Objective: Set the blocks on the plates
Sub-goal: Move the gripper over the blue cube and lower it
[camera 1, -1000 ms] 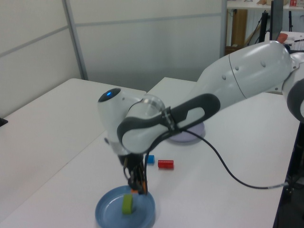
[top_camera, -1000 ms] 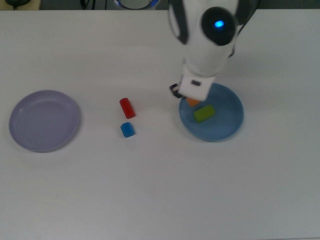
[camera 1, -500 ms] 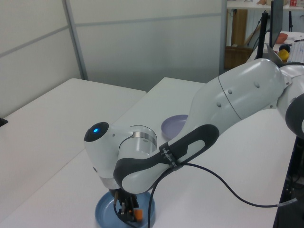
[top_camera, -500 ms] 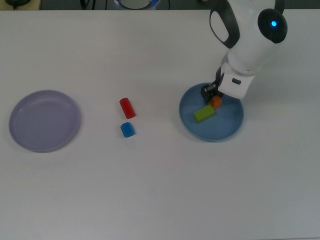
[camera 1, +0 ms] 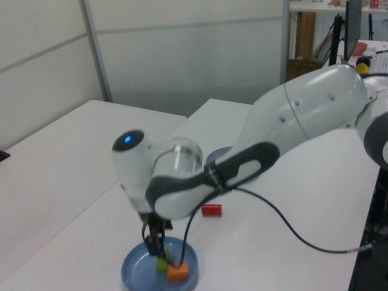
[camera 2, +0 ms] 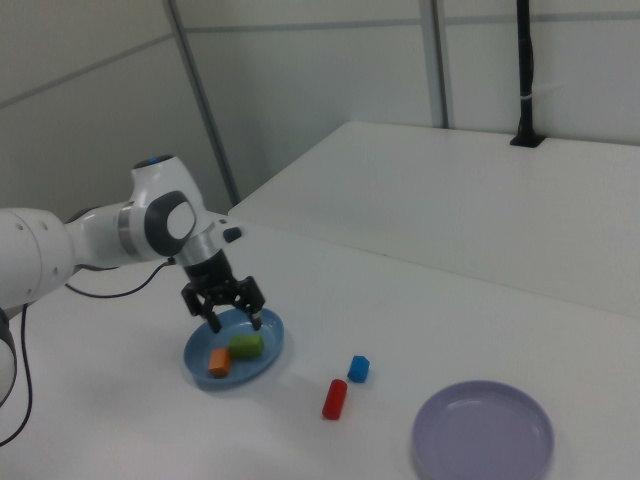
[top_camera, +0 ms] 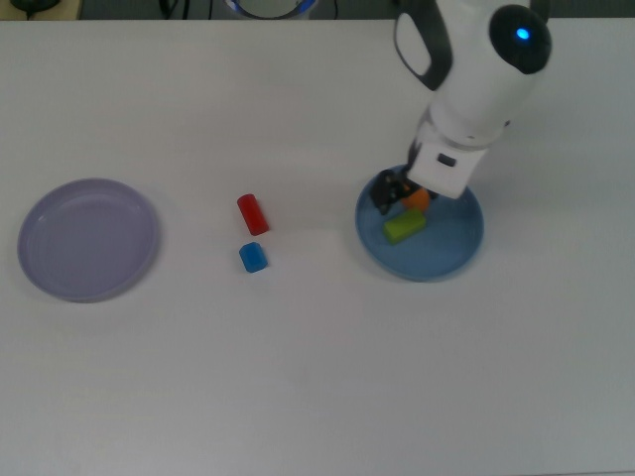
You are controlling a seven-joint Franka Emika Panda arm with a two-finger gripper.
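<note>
Pincer (camera 2: 234, 318) released, empty, above medium blue round plate (camera 2: 262, 367). Orange (camera 2: 220, 361) and green rectangular blocks (camera 2: 246, 345) below, in the plate. Red cylinder (top_camera: 251, 214), blue stubby cylinder (top_camera: 253, 258) close together: likely light, rigid; pinch across sides

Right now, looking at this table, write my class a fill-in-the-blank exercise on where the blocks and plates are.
1. The green block lies on the ____ plate.
2. Sharing that plate is the ____ block.
3. The purple plate holds ____ blocks.
4. On the bare table beside the red cylinder is the ____ block.

Missing words: blue; orange; no; blue
</note>
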